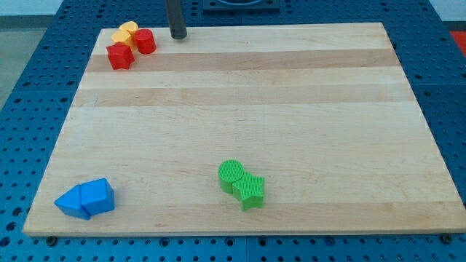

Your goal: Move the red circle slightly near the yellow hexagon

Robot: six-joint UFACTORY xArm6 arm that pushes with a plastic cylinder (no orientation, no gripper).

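The red circle (145,41) sits at the view's top left, touching the yellow blocks. The yellow hexagon (121,36) lies just left of it, with a second yellow block (129,28) behind. A red star (120,56) sits just below them. My tip (178,36) stands at the board's top edge, a short way to the right of the red circle and apart from it.
A green circle (231,175) and a green star (251,191) touch each other at the bottom middle. Two blue blocks (86,199) sit together at the bottom left. The wooden board (291,109) lies on a blue perforated table.
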